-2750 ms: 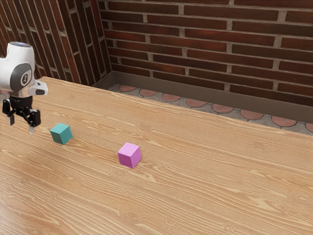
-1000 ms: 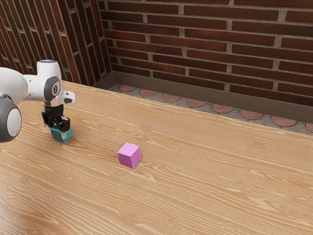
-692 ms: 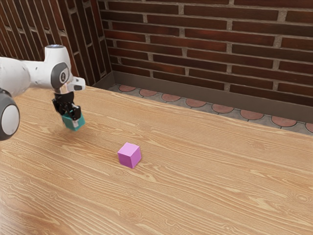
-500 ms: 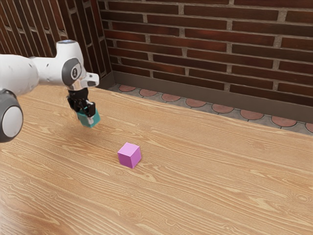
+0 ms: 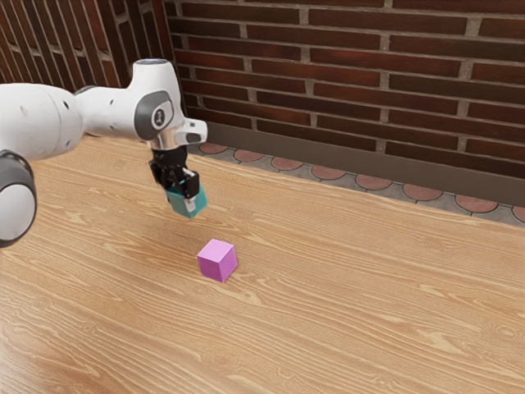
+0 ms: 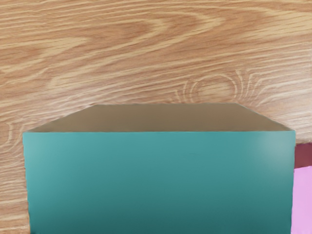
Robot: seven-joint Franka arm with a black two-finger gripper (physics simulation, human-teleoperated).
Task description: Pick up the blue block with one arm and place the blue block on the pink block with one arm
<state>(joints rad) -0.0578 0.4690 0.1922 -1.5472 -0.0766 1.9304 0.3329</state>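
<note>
Wrist view: smooth teal cube (image 6: pixel 158 180), grained tabletop (image 6: pixel 146 48)

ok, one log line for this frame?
gripper: shut on blue block | blue block: held above table | pink block: on table, lower right of it in exterior view | stack: not yet done

Brought the gripper (image 5: pixel 184 197) from the exterior view's far left over to the blue block (image 5: pixel 189 203), clamped it on the block, lifted both off the table (image 5: pixel 344 312). Since then carried the block steadily toward the exterior view's right and higher, now in the air up-left of the pink block (image 5: pixel 217 259), with more of the arm (image 5: pixel 57 123) reaching into view.
</note>
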